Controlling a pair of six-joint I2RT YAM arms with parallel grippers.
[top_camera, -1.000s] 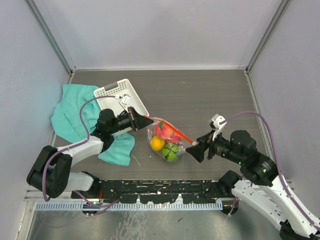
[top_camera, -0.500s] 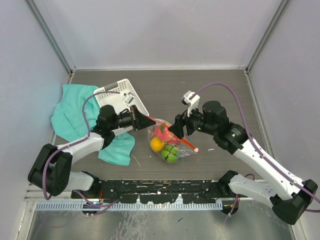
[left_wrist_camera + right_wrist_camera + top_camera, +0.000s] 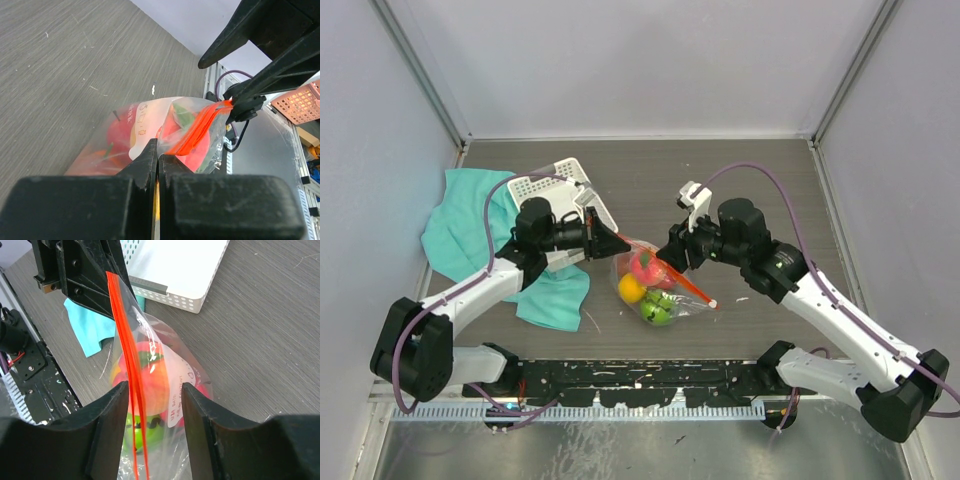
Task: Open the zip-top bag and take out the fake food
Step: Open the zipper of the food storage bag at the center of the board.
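Note:
The zip-top bag [image 3: 658, 290] lies mid-table, its orange-red zipper strip [image 3: 680, 280] running up to my left gripper [image 3: 618, 243]. That gripper is shut on the bag's upper left corner and holds it raised; this shows in the left wrist view [image 3: 158, 147]. The fake food is inside: a red fruit [image 3: 645, 265], an orange one [image 3: 632, 290], a green one [image 3: 658, 312]. My right gripper [image 3: 670, 255] is open and straddles the bag top [image 3: 153, 387]. The zipper strip [image 3: 125, 340] hangs just inside its left finger [image 3: 107, 415], not pinched. The white label [image 3: 180, 390] faces the right finger.
A white slotted basket [image 3: 560, 192] stands behind the left gripper, partly on a teal cloth [image 3: 470, 235] at the left. Grey walls enclose the table on three sides. The arm bases and a black rail [image 3: 640, 378] run along the near edge.
My right arm swung from the near right up and left to the bag, and its open jaws now sit over the bag top. My left gripper kept its hold and rose slightly.

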